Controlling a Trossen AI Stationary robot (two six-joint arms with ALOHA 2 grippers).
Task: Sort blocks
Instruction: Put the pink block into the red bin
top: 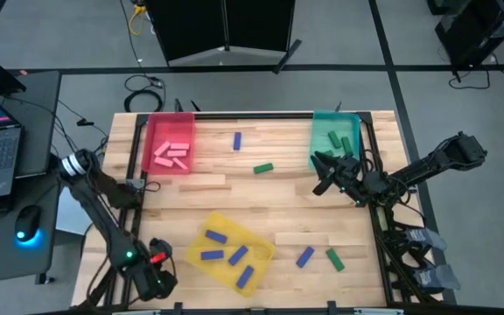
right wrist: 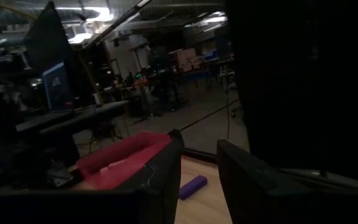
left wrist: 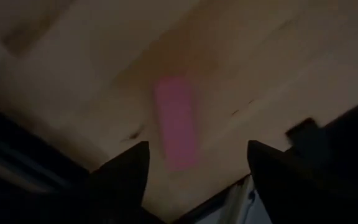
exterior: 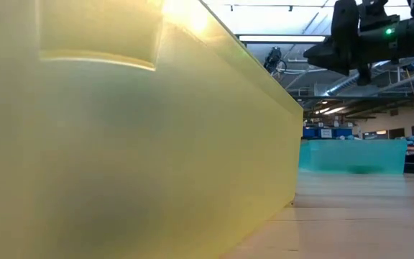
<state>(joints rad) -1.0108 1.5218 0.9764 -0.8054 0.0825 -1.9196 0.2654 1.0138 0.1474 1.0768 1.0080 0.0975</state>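
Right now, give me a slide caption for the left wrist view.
Left end effector, fingers spread open, hovers over a pink block lying on the wooden table.

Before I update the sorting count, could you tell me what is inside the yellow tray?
Four blue blocks lie inside the yellow tray in the high view. No pink or green ones show there. In the low view its wall hides the contents.

Pink, green and blue blocks on a pale wooden bench (top: 261, 197)

The red tray (top: 170, 143) at ten o'clock holds pink blocks (top: 171, 153); the teal tray (top: 335, 138) at two o'clock holds green blocks (top: 340, 140); the yellow tray (top: 227, 252) at six o'clock holds blue blocks (top: 226, 255). Loose blue (top: 304, 255) and green (top: 334, 258) bars lie on the wood. Both arms are dark.
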